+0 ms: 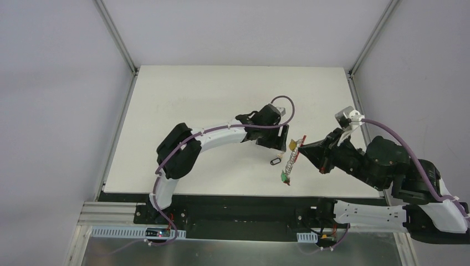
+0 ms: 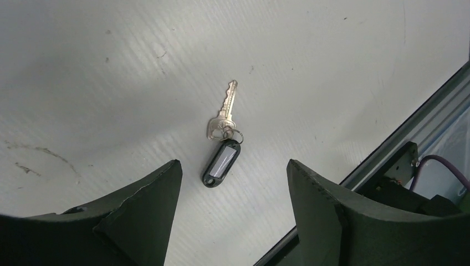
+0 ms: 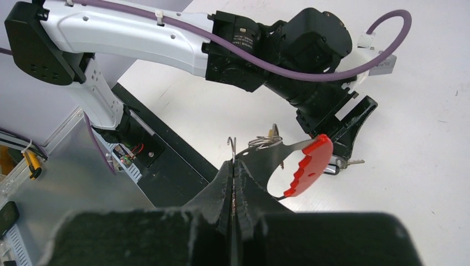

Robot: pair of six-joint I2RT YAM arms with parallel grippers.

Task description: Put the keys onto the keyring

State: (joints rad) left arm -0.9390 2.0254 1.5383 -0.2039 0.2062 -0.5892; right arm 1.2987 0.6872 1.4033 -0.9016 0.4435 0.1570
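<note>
My left arm (image 1: pixel 216 136) arcs forward and to the right across the counter (image 1: pixel 194 94), wrist tipped down. The left claw (image 2: pixel 233 166) is spread apart above the key with the black tag (image 2: pixel 224 111), which lies flat and untouched. My right arm (image 1: pixel 382 160) folds in from the right side. The right claw (image 3: pixel 233 176) is pinched tight on the metal end of the keyring (image 3: pixel 310 166), just beside the left wrist.

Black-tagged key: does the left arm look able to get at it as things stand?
Probably yes. The left gripper hangs open right over the key, which lies flat and alone on the table, with nothing covering it. Its flatness may make the pinch awkward.
</note>
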